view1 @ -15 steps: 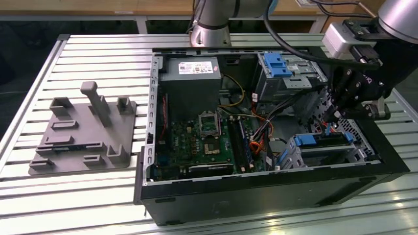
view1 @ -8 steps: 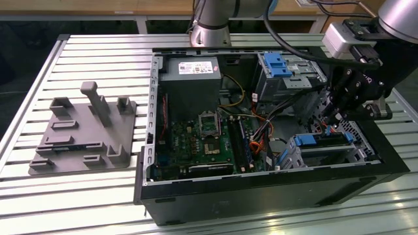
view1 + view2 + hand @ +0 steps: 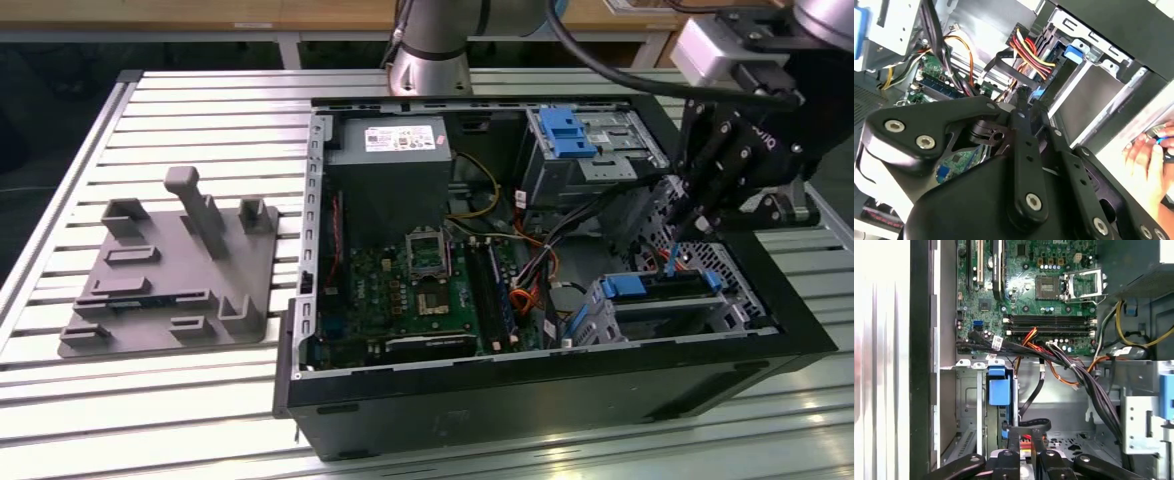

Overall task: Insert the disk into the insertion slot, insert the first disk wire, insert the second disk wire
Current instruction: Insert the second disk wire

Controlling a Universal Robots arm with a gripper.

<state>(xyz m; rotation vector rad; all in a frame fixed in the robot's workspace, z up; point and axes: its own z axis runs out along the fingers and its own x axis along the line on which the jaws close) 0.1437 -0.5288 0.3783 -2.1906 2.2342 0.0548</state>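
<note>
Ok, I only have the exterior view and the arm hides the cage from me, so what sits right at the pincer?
Observer: In the first wrist view a black cable loops just ahead of the pincer, next to the disk's blue carrier.
Operator: Anyone close by? I want to be safe.
Observer: Yes. The second wrist view shows a person's hand just outside the case.
</note>
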